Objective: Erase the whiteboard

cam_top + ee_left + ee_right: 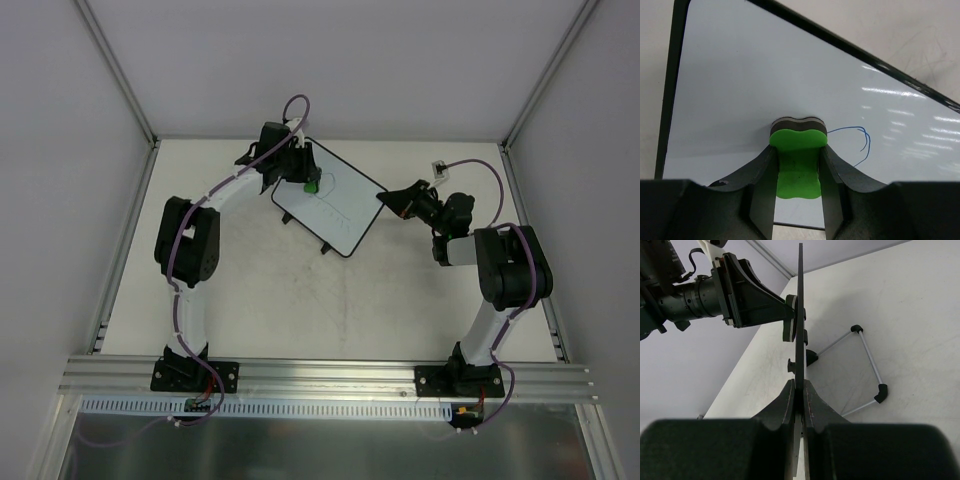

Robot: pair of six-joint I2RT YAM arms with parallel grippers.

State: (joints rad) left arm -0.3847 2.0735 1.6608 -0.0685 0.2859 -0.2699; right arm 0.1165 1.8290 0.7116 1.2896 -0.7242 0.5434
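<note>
Mid-wipe: left end effector (799,150) pinches the green foam eraser (797,175), right end effector (800,387) clamps the white black-framed whiteboard (765,75) by its edge. I'd sweep over that thin blue squiggle (866,136) next.

Pretty clearly a robotics lab test cell: bare off-white table (300,310) boxed in by plain grey panels (60,150) on aluminium posts (118,72), left arm (188,245) and right arm (510,268) bolted to a slotted metal rail (330,372) along the near edge, purple cables (472,163) trailing off them.
</note>
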